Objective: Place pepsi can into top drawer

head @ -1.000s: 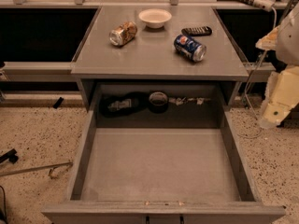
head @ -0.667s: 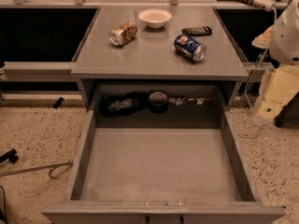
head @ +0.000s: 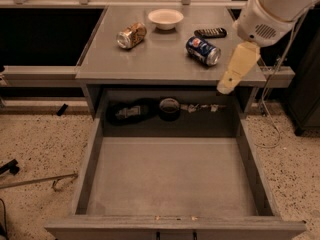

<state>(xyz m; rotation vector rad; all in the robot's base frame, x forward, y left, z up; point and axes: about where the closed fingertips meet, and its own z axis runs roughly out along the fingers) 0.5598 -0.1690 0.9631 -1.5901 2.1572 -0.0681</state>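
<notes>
Task not started: pepsi can [head: 203, 50] lies on its side on the tabletop [head: 150, 59], drawer [head: 170, 179] open with nothing in it, pincer [head: 225, 87] hangs near the can at the right front edge, apart-or-together can't tell; grasp and placement remain.

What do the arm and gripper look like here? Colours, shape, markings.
The arm is a glossy white, rounded housing with a small perforated vent grille. The gripper, at the table's front right corner, is a matte cream piece that tapers to a blunt tip. No logos, labels or sleeves show.
</notes>
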